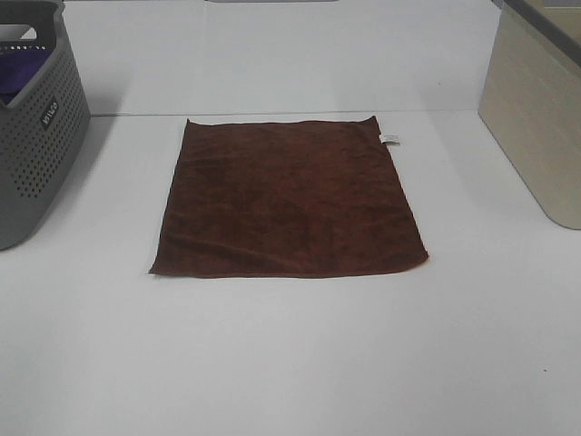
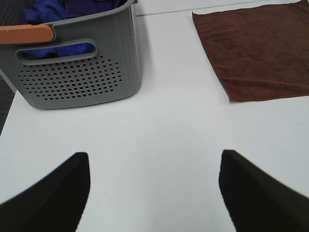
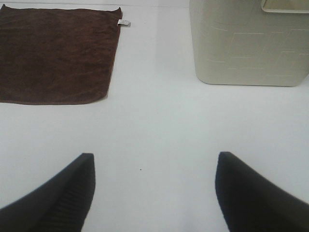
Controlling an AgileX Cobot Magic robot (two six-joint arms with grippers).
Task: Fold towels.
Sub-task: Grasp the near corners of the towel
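A dark reddish-brown towel [image 1: 289, 197] lies spread flat on the white table, with a small white tag [image 1: 389, 138] on its far right edge. It also shows in the left wrist view [image 2: 258, 50] and the right wrist view [image 3: 55, 53], with its tag [image 3: 124, 22] only in the latter. Neither gripper shows in the exterior high view. My left gripper [image 2: 154, 191] is open and empty over bare table, apart from the towel and near the grey basket. My right gripper [image 3: 154, 191] is open and empty over bare table, between the towel and the beige bin.
A grey perforated basket [image 1: 36, 145] with purple cloth [image 2: 72, 12] inside stands at the left; it has an orange handle [image 2: 24, 34]. A beige bin [image 1: 536, 118] stands at the right, also in the right wrist view [image 3: 248, 43].
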